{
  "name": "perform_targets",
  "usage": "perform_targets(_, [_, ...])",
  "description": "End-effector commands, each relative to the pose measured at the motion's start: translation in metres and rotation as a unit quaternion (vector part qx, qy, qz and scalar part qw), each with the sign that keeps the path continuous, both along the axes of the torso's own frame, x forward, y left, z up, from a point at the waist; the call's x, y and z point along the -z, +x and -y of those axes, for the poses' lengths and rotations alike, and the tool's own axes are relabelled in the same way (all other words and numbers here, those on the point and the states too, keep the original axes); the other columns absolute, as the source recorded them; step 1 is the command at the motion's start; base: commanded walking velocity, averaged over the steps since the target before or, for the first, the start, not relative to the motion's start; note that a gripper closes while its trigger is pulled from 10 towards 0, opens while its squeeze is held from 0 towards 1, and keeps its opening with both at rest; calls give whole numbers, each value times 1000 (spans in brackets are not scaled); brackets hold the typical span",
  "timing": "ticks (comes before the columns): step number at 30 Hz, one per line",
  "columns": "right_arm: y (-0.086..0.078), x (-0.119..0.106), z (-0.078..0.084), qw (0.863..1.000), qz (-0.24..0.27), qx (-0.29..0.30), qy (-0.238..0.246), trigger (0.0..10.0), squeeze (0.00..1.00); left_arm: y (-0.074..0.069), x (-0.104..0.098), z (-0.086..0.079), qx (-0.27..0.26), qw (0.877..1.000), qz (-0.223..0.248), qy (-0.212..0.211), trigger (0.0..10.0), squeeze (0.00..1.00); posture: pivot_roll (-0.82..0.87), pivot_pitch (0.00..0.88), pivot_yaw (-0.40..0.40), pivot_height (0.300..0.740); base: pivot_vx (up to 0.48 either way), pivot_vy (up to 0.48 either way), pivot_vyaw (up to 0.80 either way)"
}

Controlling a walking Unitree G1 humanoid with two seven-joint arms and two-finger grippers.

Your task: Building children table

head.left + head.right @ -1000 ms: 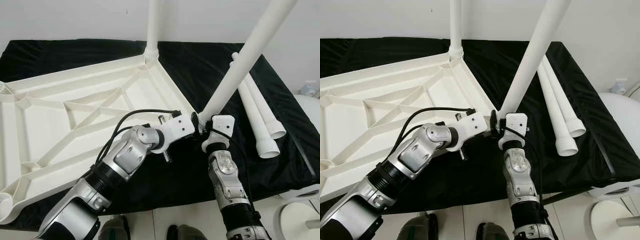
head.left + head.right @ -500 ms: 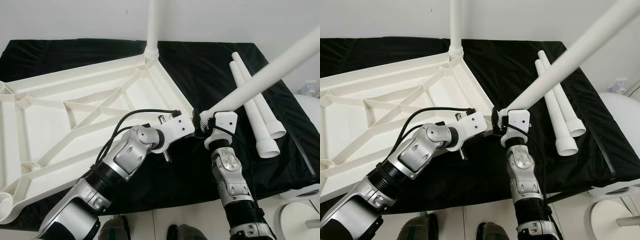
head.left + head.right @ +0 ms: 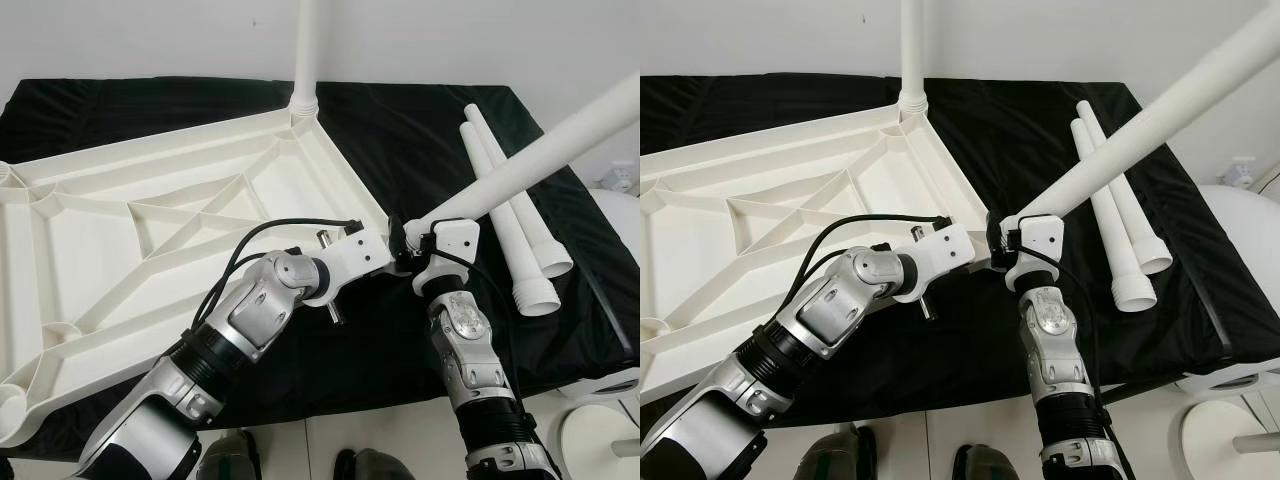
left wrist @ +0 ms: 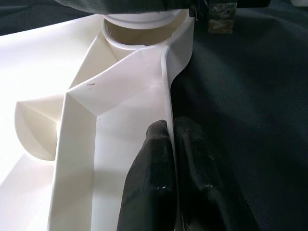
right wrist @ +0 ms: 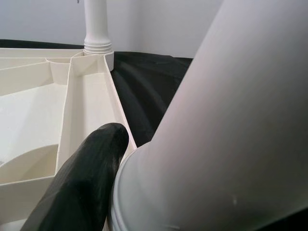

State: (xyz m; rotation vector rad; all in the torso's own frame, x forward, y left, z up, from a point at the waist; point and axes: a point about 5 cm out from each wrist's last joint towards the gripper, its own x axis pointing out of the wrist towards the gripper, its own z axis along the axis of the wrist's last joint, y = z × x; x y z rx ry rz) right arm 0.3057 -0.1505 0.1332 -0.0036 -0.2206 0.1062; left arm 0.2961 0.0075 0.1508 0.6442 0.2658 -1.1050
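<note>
**Leg tipped far over at the near corner socket**

Now, start at your right jaws (image 3: 1008, 243): they are clamped on the foot end of the long white leg (image 3: 1140, 125), right at the near corner of the upturned table top (image 3: 150, 230). A second ago that leg rose steeply from the jaws; half a second ago it had swung well down to the right, and it has sunk a touch further since, so it now leans low, away from the jaws and over the black worktop (image 3: 420, 150). The foot has stayed at the corner socket (image 4: 139, 29) through all of this.

Your left jaws (image 4: 171, 178) have not moved: one black finger sits each side of the table top's thin edge wall, pinching it just short of that same socket, steadying the panel.

What this means, as I judge it: the leg is not seated. At this slant its end cannot enter the socket squarely, so you will likely need to bring it back upright before pressing or turning it home.

Further out from the jaws, one leg already stands upright (image 3: 305, 50) in the far corner, and two spare legs (image 3: 515, 230) lie side by side on the worktop beyond your right arm.
</note>
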Motion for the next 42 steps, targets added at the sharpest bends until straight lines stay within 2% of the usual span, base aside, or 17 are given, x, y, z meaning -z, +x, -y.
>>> perform_targets(1, [1,-3,7,1000,5,11,-5,10000,0,-2,-6,7,14,1000,15,-4,10000,0,-25,84,-38,740,0,0,0])
perform_targets(6, [2,-4,7,1000,8,5,-3,10000,0,-3,-5,7,16,1000,15,-3,10000,0,-26,83,-39,740,0,0,0])
perform_targets(7, [2,-5,7,1000,11,2,-4,0,0,-3,-5,8,16,1000,15,-3,10000,0,-26,81,-39,740,0,0,0])
perform_targets(10, [2,-7,8,1000,13,1,-4,0,0,-3,-5,8,16,1000,15,-3,10000,0,-26,80,-40,740,0,0,0])
perform_targets(11, [2,-7,8,1000,15,1,-4,1020,0,-3,-5,8,16,1000,15,-3,10000,0,-26,80,-40,740,0,0,0])
perform_targets(12, [4,-9,8,1000,15,1,-4,10000,0,-3,-5,8,18,1000,14,-3,10000,0,-26,76,-39,740,0,0,0])
perform_targets(13, [4,-9,8,1000,15,1,-4,10000,0,-3,-5,8,18,1000,14,-3,10000,0,-26,76,-39,740,0,0,0])
perform_targets(14, [5,-10,7,1000,15,-2,-5,10000,0,-4,-5,8,19,1000,12,-5,10000,545,-26,75,-38,740,0,0,0])
perform_targets(16, [6,-11,6,1000,16,-4,-5,10000,0,-4,-5,8,19,1000,11,-5,10000,545,-26,75,-38,740,0,0,0])
perform_targets(17, [6,-12,6,1000,16,-6,-5,10000,0,-4,-5,8,19,1000,12,-5,10000,969,-24,73,-37,740,0,0,0])
perform_targets(18, [6,-12,6,1000,16,-9,-5,10000,0,-4,-5,8,20,1000,10,-6,10000,1000,-23,72,-37,740,0,0,0])
perform_targets(25, [7,-12,6,1000,14,-13,-6,10000,0,-3,-6,7,15,1000,15,-4,10000,1000,-21,71,-37,740,0,0,0])
perform_targets(26, [8,-12,5,1000,12,-18,-6,10000,0,-2,-5,7,13,1000,18,-1,10000,0,-21,73,-37,740,0,0,0])
perform_targets(33, [12,-13,7,999,-5,-39,-17,10000,0,1,-17,3,13,999,26,-19,10000,0,-21,79,-40,740,0,0,0])
perform_targets(37, [20,-15,17,998,-29,-50,-28,10000,0,7,-50,-11,22,996,34,-85,10000,0,-14,80,-46,740,0,0,0])
perform_targets(38, [20,-15,17,998,-29,-50,-28,10000,0,7,-50,-11,22,996,34,-85,10000,0,-14,80,-46,740,0,0,0])
perform_targets(42, [25,-19,21,996,-36,-68,-41,10000,0,15,-68,-21,19,991,39,-128,10000,0,-7,77,-53,740,0,0,0])
